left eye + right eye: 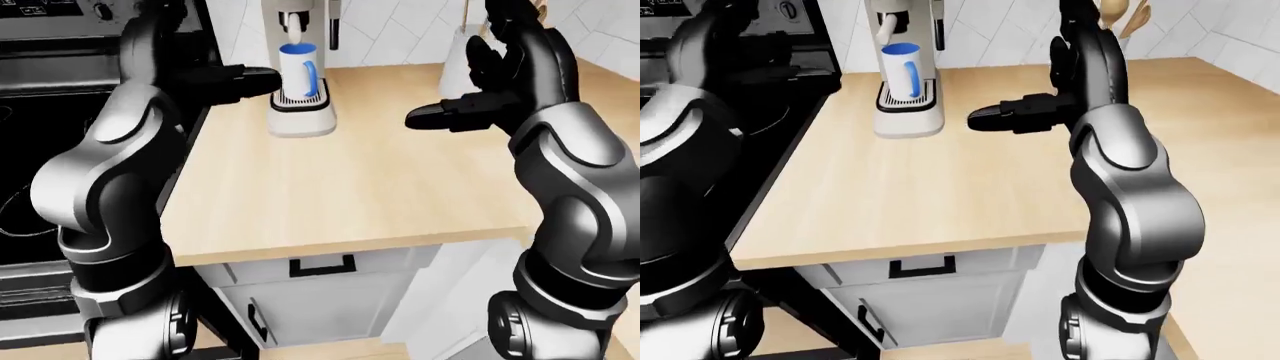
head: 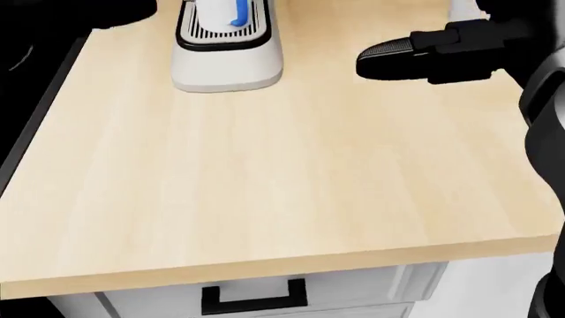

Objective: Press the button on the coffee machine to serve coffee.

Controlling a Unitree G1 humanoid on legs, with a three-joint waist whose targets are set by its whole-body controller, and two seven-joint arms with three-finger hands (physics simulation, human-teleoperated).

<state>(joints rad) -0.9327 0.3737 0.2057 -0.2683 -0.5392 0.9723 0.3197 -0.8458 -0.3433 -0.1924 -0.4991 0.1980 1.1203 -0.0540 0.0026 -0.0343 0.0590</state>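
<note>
The white coffee machine (image 1: 300, 112) stands at the top of the wooden counter (image 1: 340, 187), its upper part cut off by the frame, and no button can be made out. A white mug with a blue handle (image 1: 298, 69) sits on its drip tray under the spout. My left hand (image 1: 255, 79) reaches in from the left, fingers stretched out, its tips just beside the mug. My right hand (image 1: 432, 116) hovers over the counter to the right of the machine, fingers straight and empty. The head view shows the machine's base (image 2: 225, 59), the lower part of the mug, the counter, the drawer and the right hand (image 2: 384, 59).
A black stove (image 1: 40, 120) borders the counter on the left. A white utensil jar (image 1: 462, 56) stands behind my right hand. Below the counter edge are a white drawer with a black handle (image 1: 322, 264) and a cabinet door.
</note>
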